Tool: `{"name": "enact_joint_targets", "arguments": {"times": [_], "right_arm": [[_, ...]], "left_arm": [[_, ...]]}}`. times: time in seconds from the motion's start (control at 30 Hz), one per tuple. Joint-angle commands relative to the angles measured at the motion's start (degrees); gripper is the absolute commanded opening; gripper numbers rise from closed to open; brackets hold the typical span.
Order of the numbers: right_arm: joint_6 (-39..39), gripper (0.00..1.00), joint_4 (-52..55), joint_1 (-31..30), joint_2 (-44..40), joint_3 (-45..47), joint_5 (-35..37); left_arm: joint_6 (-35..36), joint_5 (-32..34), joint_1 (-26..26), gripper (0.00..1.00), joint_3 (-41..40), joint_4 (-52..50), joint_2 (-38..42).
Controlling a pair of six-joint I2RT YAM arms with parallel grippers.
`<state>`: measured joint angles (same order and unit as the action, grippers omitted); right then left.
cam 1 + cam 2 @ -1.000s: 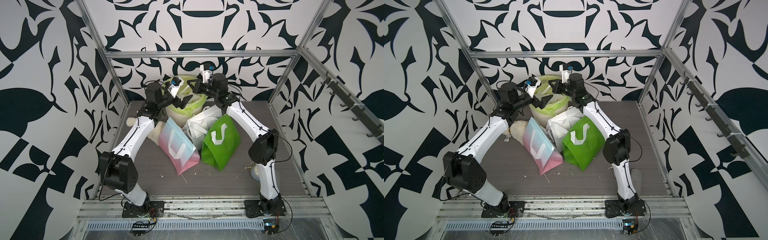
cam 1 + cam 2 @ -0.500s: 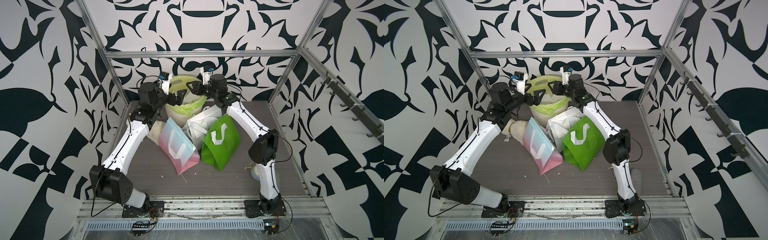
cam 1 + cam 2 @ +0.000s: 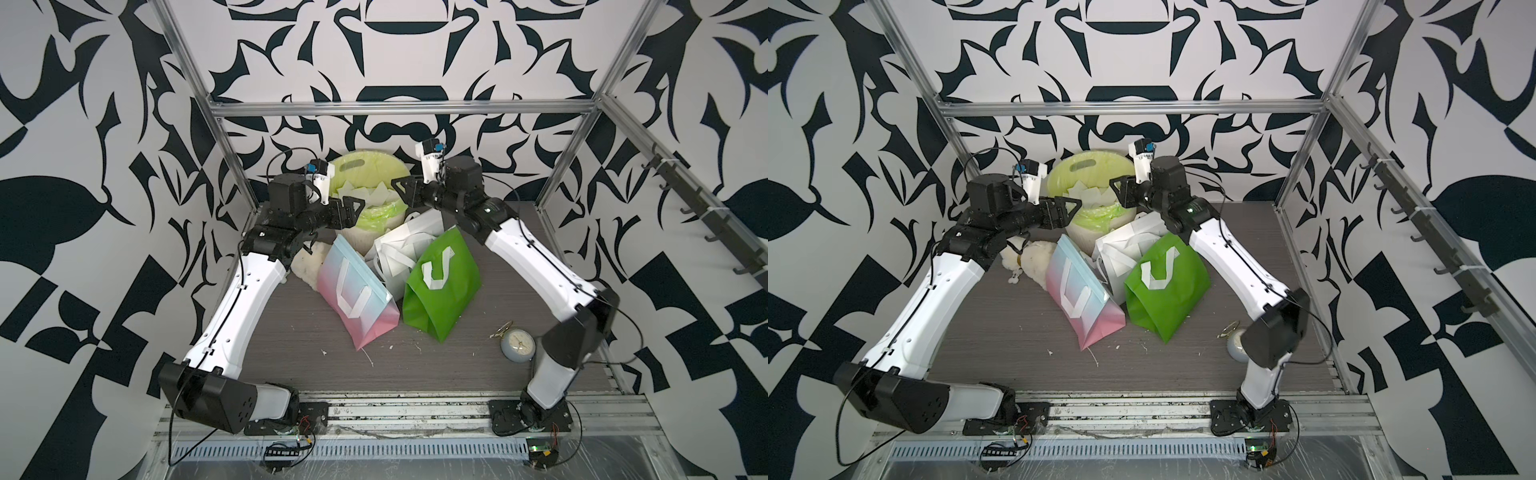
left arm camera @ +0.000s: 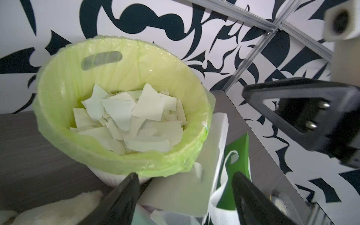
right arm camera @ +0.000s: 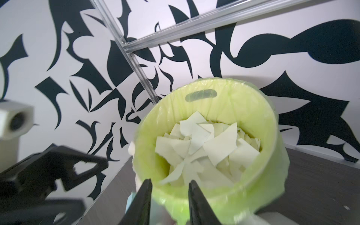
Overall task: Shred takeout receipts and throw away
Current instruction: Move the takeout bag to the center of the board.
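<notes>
Torn white paper receipt scraps [image 4: 126, 116] fill round lime-green-lined bin [image 4: 58, 78]; left hand [image 4: 185, 194], right hand [image 5: 169, 189] near bin rim, spread, empty, guess so drops land inside.

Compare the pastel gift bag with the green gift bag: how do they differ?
The pastel gift bag fades from blue to pink; the green gift bag is solid green. The pastel one lies fairly flat; the green one looks puffed up. The pastel one sits on the left arm's side of the white bag, the green one on the right arm's. Both lie on the table, white ribbon handles facing up.
</notes>
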<state>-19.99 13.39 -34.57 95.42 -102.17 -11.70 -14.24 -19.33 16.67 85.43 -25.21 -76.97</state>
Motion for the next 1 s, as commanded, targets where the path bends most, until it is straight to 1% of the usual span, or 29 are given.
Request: {"name": "enact_joint_targets", "arguments": {"times": [0.0,0.07,0.1,0.17,0.2,0.23,0.33,0.47,0.53,0.67,0.83,0.97], "right_arm": [[4.0,0.32,-1.6,-3.8,-9.4,9.7,4.5],[3.5,0.32,-2.6,-5.6,-13.9,16.0,5.3],[3.3,0.32,-2.5,-6.4,-15.3,17.7,5.6],[2.7,0.32,-0.5,-7.8,-17.4,20.2,7.1],[2.5,0.32,0.3,-8.2,-17.9,20.9,7.4],[2.0,0.31,1.4,-8.6,-18.2,21.6,7.7],[1.2,0.27,3.8,-9.0,-18.3,22.3,8.4],[0.7,0.26,3.6,-9.2,-18.4,24.7,9.7],[0.7,0.25,3.6,-9.4,-17.7,25.3,10.0],[1.1,0.24,5.6,-9.9,-15.7,24.4,10.9],[3.5,0.23,11.8,-10.8,-13.5,22.5,14.2],[5.0,0.23,14.9,-10.9,-13.4,23.7,16.5]], "left_arm": [[1.2,-6.1,2.1,0.78,-2.6,-4.3,2.7],[5.8,-4.8,5.7,0.78,-4.2,-6.0,3.5],[8.1,-3.3,7.5,0.78,-4.5,-7.0,3.5],[12.1,3.0,11.8,0.80,-4.8,-9.3,3.4],[12.9,5.7,13.1,0.80,-4.6,-10.0,3.2],[13.2,7.9,14.2,0.80,-4.4,-10.7,2.9],[11.5,12.5,14.4,0.80,-4.0,-11.7,2.4],[9.4,18.4,14.4,0.77,-4.7,-11.8,2.9],[8.3,19.3,14.4,0.77,-5.2,-11.7,3.3],[5.9,19.3,14.4,0.77,-6.4,-10.5,3.5],[3.7,18.2,14.4,0.80,-7.3,-9.5,3.6],[3.4,17.7,14.4,0.81,-7.0,-9.8,3.3]]}}
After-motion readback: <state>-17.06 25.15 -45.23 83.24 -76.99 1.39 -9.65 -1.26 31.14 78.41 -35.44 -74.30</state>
